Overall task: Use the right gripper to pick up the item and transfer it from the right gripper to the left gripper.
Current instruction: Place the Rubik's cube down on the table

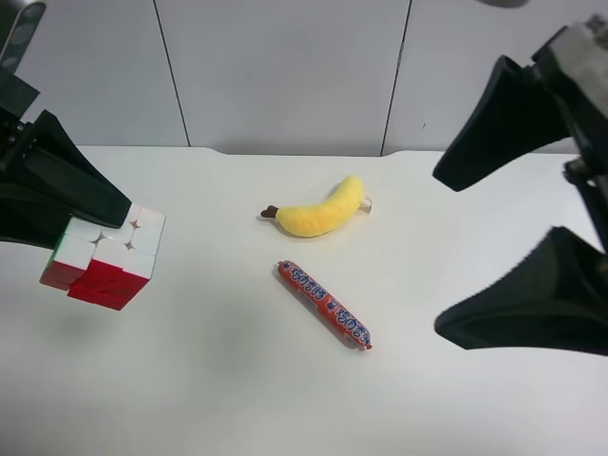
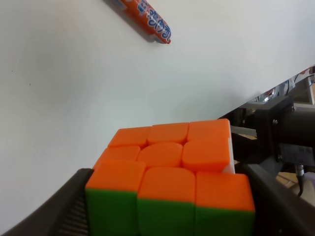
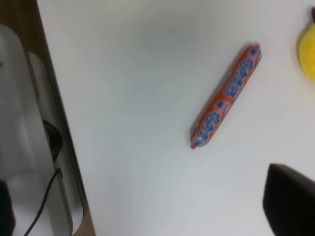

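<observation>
The puzzle cube [image 1: 104, 256], showing white, red and green faces, hangs above the table at the exterior high view's left. The left gripper [image 1: 95, 226] is shut on it. In the left wrist view the cube [image 2: 167, 172] shows orange and green faces between the two black fingers [image 2: 59, 211]. The right gripper [image 1: 439, 252], at the exterior high view's right, is wide open and empty, well apart from the cube. In the right wrist view only one of its black fingers [image 3: 290, 201] shows clearly.
A yellow plush banana [image 1: 323, 209] and an orange-red sausage stick [image 1: 323, 305] lie mid-table on the white table [image 1: 237, 399]. The sausage stick [image 3: 226, 96] lies below the right wrist camera. The table edge [image 3: 61, 128] has cables and equipment beyond it.
</observation>
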